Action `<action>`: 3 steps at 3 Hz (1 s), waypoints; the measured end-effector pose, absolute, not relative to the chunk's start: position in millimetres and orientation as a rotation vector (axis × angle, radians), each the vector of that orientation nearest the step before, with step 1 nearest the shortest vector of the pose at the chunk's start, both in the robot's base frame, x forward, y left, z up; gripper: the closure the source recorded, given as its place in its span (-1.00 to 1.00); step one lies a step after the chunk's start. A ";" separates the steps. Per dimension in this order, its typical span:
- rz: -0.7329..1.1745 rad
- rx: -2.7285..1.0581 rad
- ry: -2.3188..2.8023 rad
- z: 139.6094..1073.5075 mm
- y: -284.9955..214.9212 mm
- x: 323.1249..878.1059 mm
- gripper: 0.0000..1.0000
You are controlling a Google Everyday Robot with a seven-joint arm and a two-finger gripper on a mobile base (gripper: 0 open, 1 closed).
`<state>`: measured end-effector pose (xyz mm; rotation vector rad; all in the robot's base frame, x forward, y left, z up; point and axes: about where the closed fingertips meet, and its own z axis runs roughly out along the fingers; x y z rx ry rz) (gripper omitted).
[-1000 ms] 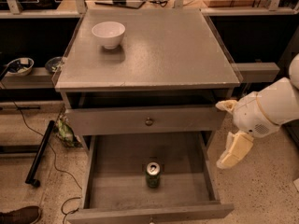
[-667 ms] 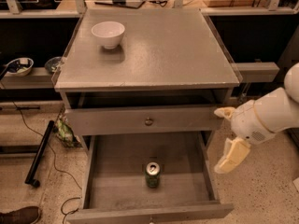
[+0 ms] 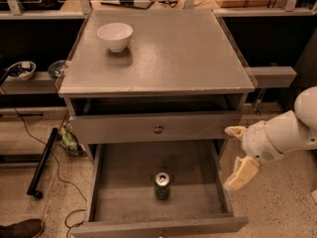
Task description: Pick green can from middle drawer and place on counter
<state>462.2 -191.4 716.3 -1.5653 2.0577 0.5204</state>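
The green can (image 3: 162, 185) stands upright on the floor of the open middle drawer (image 3: 124, 197), near its middle, silver top facing up. My gripper (image 3: 236, 155) hangs just outside the drawer's right wall, at the end of the white arm (image 3: 285, 133) that comes in from the right. Its two cream fingers (image 3: 241, 174) are spread wide apart with nothing between them, well to the right of the can. The counter (image 3: 178, 53) above is a grey square top.
A white bowl (image 3: 115, 35) sits at the counter's back left. A slightly open drawer with a round knob (image 3: 158, 129) lies above the open drawer. Grey shelves (image 3: 271, 75) flank the cabinet; small bowls (image 3: 20, 70) sit on the left one. A shoe (image 3: 20, 228) shows bottom left.
The arm and gripper have shifted a little left and down, closer to the drawer's right wall. The can and bowl have not moved.
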 end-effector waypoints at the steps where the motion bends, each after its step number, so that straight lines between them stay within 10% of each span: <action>1: 0.576 -1.518 2.047 696.4 -187.2 465.1 -1.00; 3: 0.680 -1.409 1.992 651.9 -178.1 483.4 -1.00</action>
